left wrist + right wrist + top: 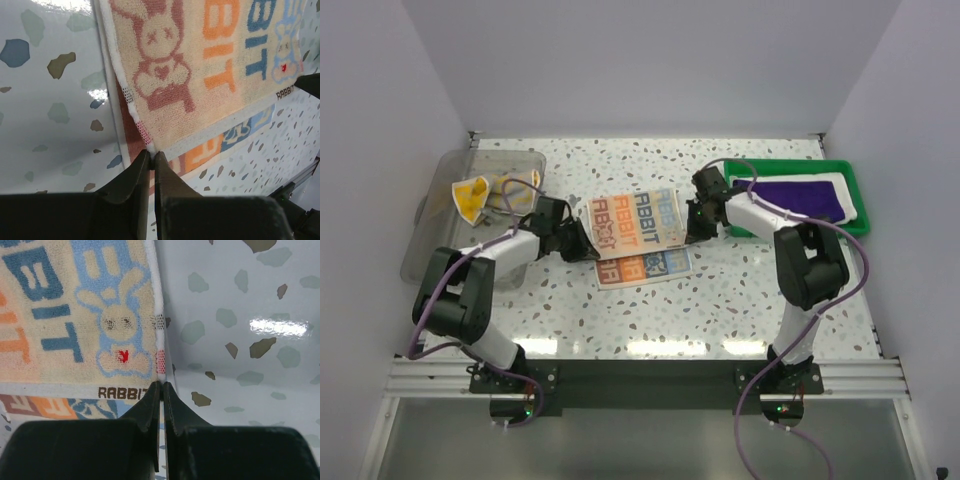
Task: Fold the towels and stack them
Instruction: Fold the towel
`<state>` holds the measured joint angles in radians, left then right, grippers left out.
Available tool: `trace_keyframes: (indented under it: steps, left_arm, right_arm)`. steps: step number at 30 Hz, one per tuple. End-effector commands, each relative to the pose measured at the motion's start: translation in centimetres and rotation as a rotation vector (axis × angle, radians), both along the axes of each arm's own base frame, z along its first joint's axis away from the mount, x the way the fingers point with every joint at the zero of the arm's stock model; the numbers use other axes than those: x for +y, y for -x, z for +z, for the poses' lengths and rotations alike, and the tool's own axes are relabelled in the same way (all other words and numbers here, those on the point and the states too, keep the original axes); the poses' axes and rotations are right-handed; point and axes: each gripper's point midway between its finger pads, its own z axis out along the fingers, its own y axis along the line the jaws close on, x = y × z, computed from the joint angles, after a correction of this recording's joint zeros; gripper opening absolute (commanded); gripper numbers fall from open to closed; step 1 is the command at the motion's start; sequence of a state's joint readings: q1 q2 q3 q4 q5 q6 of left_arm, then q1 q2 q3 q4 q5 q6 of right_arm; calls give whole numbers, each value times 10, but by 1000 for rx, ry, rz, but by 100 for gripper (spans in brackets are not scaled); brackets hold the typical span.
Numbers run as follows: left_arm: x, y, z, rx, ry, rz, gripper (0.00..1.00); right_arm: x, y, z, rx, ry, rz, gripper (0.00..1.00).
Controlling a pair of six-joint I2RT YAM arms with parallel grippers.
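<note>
Towels at least four, lettered towel (638,235) pinched by left gripper (152,154), right gripper (162,385) (purple towel (800,195), white towel (846,186), yellow towel apart)

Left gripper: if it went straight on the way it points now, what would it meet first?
The lettered towel. The left gripper is shut on its corner, and the pink-rabbit end lies directly ahead, so it would likely bunch that cloth. How high it sits off the table is unclear.

At least four towels: lettered towel (638,235), purple towel (800,195), white towel (842,184), yellow towel; one green tray (861,216); one clear bin (433,215)
</note>
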<state>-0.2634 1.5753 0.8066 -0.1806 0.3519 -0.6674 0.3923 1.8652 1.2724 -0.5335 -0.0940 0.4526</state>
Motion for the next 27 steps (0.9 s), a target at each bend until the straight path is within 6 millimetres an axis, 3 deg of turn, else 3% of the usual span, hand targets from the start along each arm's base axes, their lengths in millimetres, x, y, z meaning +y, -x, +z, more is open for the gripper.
trace_keyframes:
  steps: [1,7,8,12,16,20,22,27]
  left_arm:
    - [6,-19,8,-57,-52,6,0]
    - [5,-28,50,-146,-43,-1,0]
    - [4,-27,60,-173,-38,-4,0]
    - [5,-10,68,-184,-51,-22,0]
    - [-1,19,50,-155,-85,-66,0]
    - [-5,39,19,-100,-88,-85,0]
    - [-6,49,0,-54,-99,-94,0]
    - [-8,62,-16,-17,-107,-116,0]
  right_arm:
    - [-13,-19,13,-78,49,-33,0]
    - [-14,-25,53,-152,44,-24,0]
    - [-15,-21,54,-151,45,-24,0]
    - [-15,-3,66,-156,27,-5,0]
    - [-8,26,55,-122,29,34,0]
    - [-19,50,15,-53,68,11,0]
    - [-23,50,2,-53,85,-5,0]
    - [-31,53,-19,-34,129,-17,0]
